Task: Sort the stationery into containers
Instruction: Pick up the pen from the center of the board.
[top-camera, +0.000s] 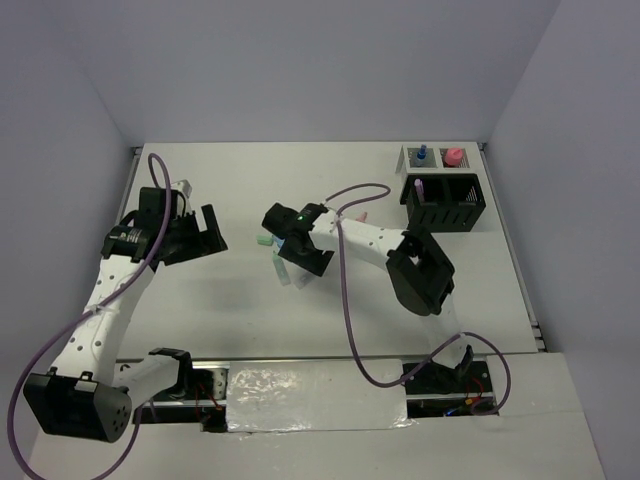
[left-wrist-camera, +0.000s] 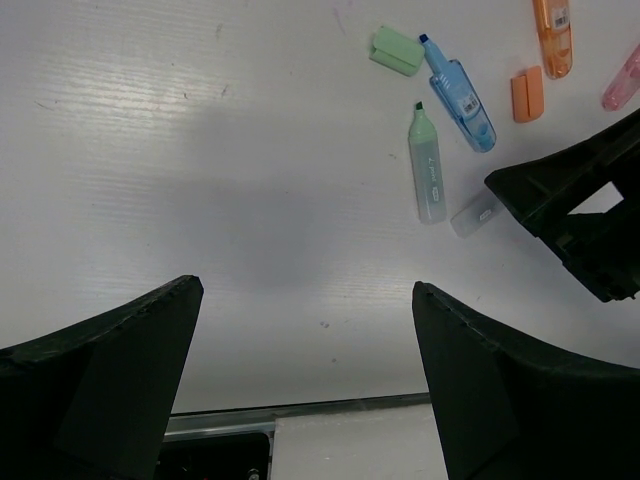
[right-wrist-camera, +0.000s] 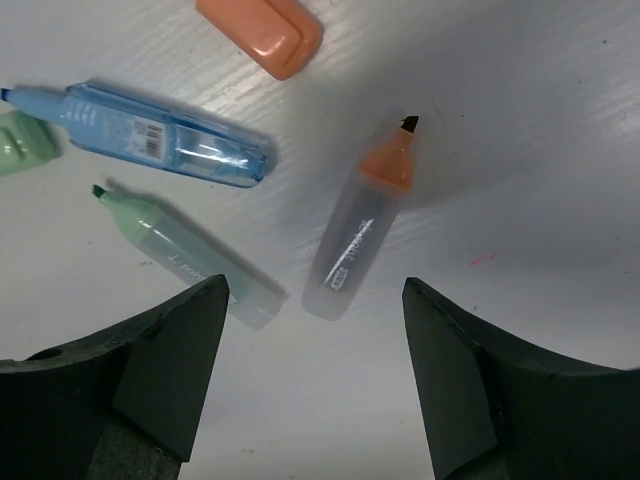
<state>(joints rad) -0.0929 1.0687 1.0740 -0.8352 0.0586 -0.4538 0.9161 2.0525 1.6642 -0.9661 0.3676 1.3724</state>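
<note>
Two tools hang over the white tabletop (top-camera: 240, 320), both with fingers spread and nothing between them. Places are given from the black slatted organiser (top-camera: 445, 205). The left tool (top-camera: 195, 238) is far to its left, over bare surface with open room all round. The right tool (top-camera: 303, 262) is left of the organiser and nearer, over a loose cluster of markers. Under its gap lies an uncapped orange marker (right-wrist-camera: 360, 235) with a clear barrel and a dark chisel tip. Beside that lie an uncapped green marker (right-wrist-camera: 185, 258), a blue marker (right-wrist-camera: 165, 135), an orange cap (right-wrist-camera: 262, 30) and a green cap (right-wrist-camera: 20, 145). A pink marker (left-wrist-camera: 622, 80) lies on the cluster's organiser side. The organiser stands close to the tabletop's right edge, with a purple marker (top-camera: 418, 187) upright in its left compartment. Just behind it, in the far right corner, sits the white mesh tray (top-camera: 433, 170). A blue-capped bottle (top-camera: 422, 153) is in its left cell and a pink item (top-camera: 454, 156) in its right.
</note>
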